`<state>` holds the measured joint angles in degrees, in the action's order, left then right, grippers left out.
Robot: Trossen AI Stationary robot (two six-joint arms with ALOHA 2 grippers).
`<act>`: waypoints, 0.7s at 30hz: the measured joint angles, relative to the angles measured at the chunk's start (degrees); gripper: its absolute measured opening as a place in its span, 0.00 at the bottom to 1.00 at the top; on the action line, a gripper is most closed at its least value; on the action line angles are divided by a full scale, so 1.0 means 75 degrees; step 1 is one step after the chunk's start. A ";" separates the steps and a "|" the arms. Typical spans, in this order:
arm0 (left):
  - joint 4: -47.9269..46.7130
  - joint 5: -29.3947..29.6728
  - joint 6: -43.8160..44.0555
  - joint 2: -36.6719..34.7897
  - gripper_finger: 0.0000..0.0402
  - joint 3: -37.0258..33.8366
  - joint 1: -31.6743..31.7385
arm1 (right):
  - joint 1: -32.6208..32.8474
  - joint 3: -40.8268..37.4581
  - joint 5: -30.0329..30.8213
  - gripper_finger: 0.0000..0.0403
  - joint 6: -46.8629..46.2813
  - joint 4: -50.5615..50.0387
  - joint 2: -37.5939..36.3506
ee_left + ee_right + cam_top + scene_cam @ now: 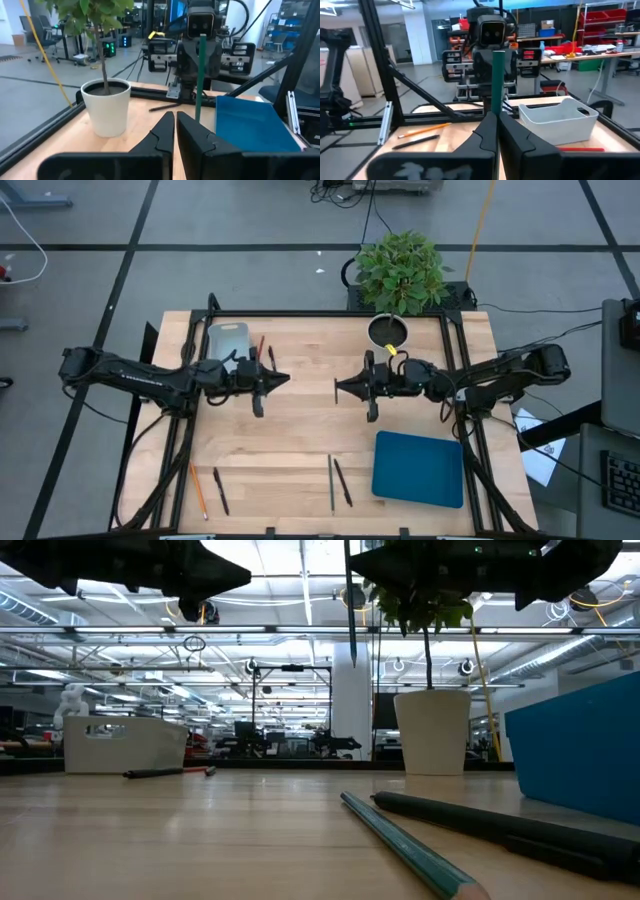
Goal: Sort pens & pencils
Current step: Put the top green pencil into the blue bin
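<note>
Right gripper: fingers clamped on upright green pencil, above bench. Left gripper: fingers together, empty.

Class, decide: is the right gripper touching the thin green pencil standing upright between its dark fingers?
Touching. In the right wrist view the right gripper is shut on the green pencil, which rises straight from between its closed fingers; the left wrist view shows the same.

Two matte black robot arms, each slim and jointed.
Behind each tapered end effector, blocky wrists trail black cables.
</note>
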<state>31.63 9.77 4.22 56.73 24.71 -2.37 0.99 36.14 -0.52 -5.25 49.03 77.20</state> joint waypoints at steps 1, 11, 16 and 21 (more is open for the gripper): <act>-0.0006 -0.0072 0.0059 -0.0003 0.06 0.0000 0.0000 | 0.0000 0.0000 -0.0002 0.00 0.0009 0.0031 -0.0010; -0.0084 -0.0305 0.0179 -0.0003 0.06 0.0000 -0.0155 | 0.0000 0.0000 -0.0148 0.00 0.0025 0.0004 -0.0004; -0.0098 -0.0264 0.0137 -0.0003 0.06 0.0000 -0.0370 | 0.0062 0.0000 -0.0372 0.00 -0.0261 -0.0004 -0.0004; -0.0109 -0.0241 0.0135 -0.0024 0.06 0.0000 -0.0464 | 0.0776 0.0000 -0.0734 0.00 -0.0431 -0.0496 -0.0250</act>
<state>30.82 7.97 5.23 56.55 24.71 -5.85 6.81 36.14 -6.02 -8.48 45.30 75.32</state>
